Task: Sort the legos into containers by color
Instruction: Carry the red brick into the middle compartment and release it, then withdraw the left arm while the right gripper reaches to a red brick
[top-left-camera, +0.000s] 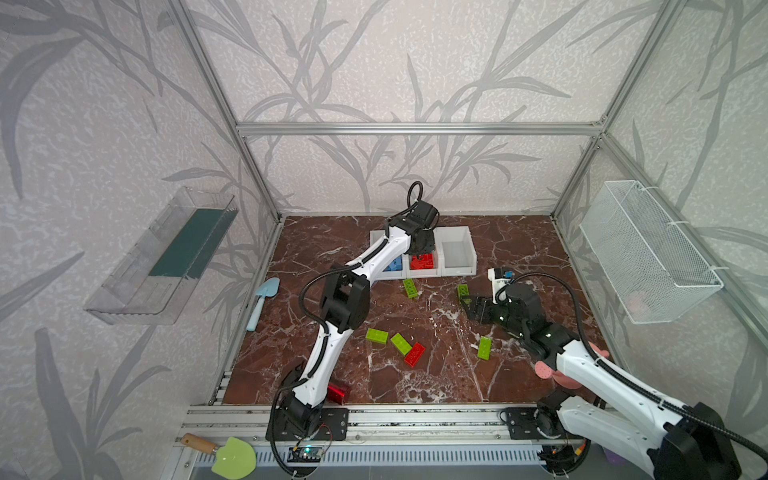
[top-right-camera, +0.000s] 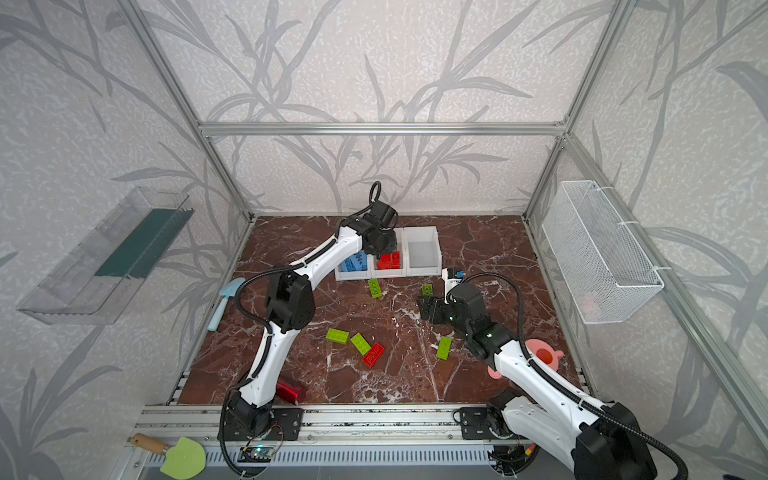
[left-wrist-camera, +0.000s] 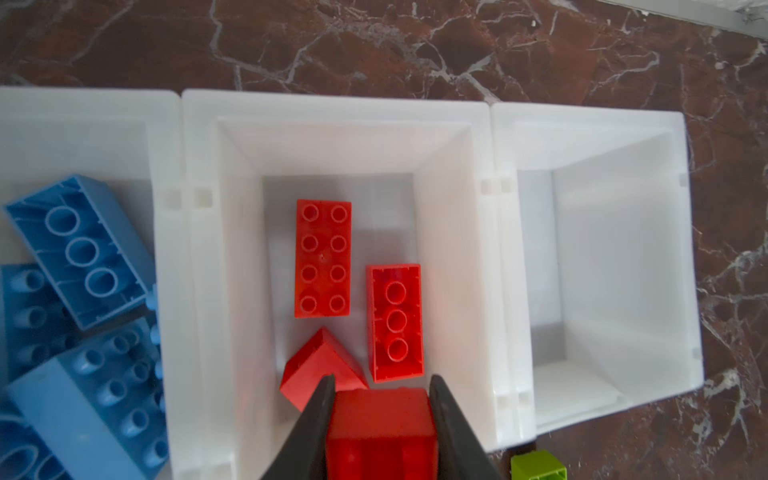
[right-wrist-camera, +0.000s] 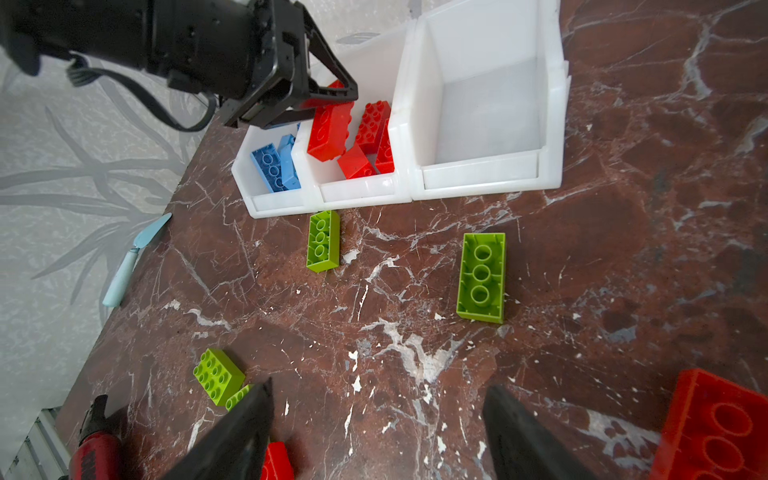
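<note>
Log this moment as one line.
left gripper: shut on red studded plastic brick, over middle white plastic bin | right gripper: open, empty | lime green plastic bricks: loose on brown marble table

containers (top-left-camera: 459, 272) at the back, loose legos (top-left-camera: 376, 336) scattered before them

The left arm (top-left-camera: 374, 257) and right arm (top-left-camera: 615, 386) share glossy white link shells dotted with small dark screws, bulky black joint housings and ribbed black cable conduit (top-left-camera: 302, 297) running alongside. Small green lights (top-left-camera: 548, 334) glow on the right arm's black wrist. The fingers (right-wrist-camera: 245, 424) are matte black wedges.
</note>
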